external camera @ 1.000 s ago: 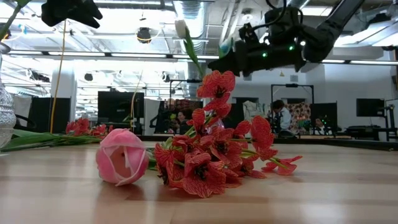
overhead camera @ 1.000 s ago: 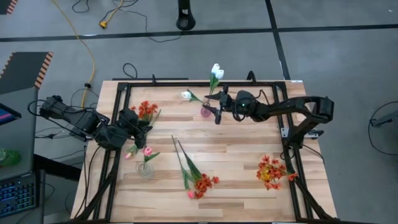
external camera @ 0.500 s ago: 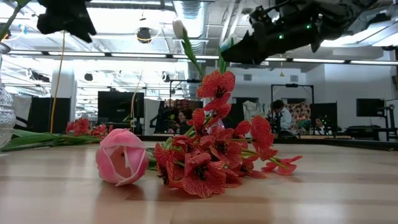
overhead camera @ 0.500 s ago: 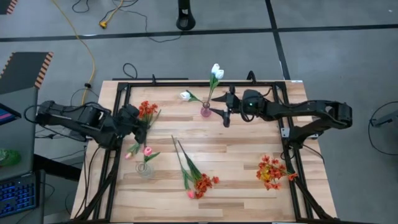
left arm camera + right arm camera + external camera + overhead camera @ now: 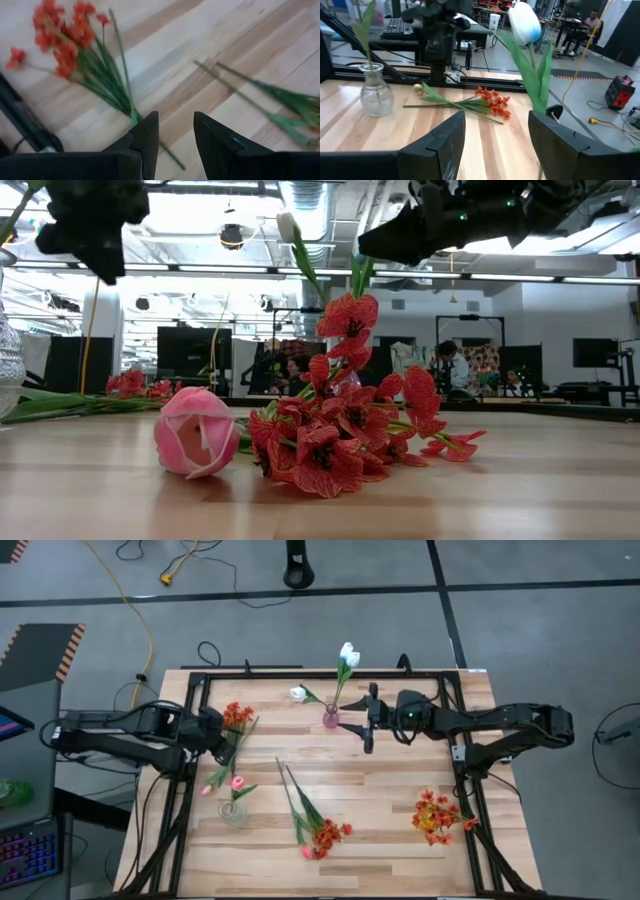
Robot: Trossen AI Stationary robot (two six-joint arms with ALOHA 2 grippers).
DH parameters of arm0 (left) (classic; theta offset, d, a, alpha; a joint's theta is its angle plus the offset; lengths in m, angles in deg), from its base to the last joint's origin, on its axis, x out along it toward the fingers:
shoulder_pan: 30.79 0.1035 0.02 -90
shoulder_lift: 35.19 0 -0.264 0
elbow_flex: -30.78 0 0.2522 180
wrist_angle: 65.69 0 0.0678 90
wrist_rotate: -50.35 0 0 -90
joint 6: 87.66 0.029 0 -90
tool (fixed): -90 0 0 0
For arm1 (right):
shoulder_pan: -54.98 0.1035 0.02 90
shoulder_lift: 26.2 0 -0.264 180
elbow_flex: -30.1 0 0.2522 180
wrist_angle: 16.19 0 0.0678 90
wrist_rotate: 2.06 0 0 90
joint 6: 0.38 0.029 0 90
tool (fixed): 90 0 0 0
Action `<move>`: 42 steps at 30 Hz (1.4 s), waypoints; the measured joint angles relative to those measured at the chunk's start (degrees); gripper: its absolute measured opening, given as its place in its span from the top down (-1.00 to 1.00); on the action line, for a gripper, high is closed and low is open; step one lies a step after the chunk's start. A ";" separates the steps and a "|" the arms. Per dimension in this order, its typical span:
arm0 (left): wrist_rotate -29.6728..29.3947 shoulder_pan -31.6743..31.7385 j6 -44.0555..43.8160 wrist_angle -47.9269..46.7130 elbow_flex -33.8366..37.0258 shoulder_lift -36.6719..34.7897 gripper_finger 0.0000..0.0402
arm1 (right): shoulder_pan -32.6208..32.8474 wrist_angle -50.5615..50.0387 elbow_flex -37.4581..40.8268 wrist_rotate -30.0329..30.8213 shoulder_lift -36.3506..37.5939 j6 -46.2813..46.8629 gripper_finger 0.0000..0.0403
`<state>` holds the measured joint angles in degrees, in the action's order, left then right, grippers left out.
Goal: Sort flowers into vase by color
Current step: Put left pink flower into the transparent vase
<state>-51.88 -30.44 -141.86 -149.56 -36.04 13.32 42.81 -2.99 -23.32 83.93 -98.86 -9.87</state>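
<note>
Open-plan lab, monitors (image 5: 190,350), ceiling ducts (image 5: 300,200)

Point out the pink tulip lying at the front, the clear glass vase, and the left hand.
Pink tulip (image 5: 197,431), low view, on the bloom.
Clear glass vase (image 5: 374,93), right wrist view, on its belly.
Left hand (image 5: 175,135), left wrist view, midway between fingertips.

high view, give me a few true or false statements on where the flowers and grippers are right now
1. A white tulip stands in the vase near the table's far edge. True.
2. The right gripper holds a red-orange bunch. False: its fingers are open and empty, beside that vase.
3. A red-orange bunch lies by the table's right edge. True.
4. The left gripper is shut on a stem. False: it is open above the bunch at the left.
5. The clear vase at the front left is empty. False: a pink tulip stands in it.
</note>
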 joint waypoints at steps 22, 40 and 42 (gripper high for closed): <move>13.70 6.88 1.35 9.61 19.63 2.33 0.45 | 1.34 0.01 0.00 -0.04 -0.02 -0.04 -0.21; 11.97 6.86 10.90 15.39 20.35 17.94 0.45 | 1.67 -0.03 0.00 -0.24 -0.02 -0.04 -0.21; 11.93 6.86 11.50 16.10 20.35 18.66 0.45 | 1.67 -0.03 0.00 -0.24 -0.02 -0.05 -0.21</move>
<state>-39.96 -23.57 -130.36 -133.46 -15.69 31.98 44.48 -3.01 -23.32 83.69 -98.89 -9.92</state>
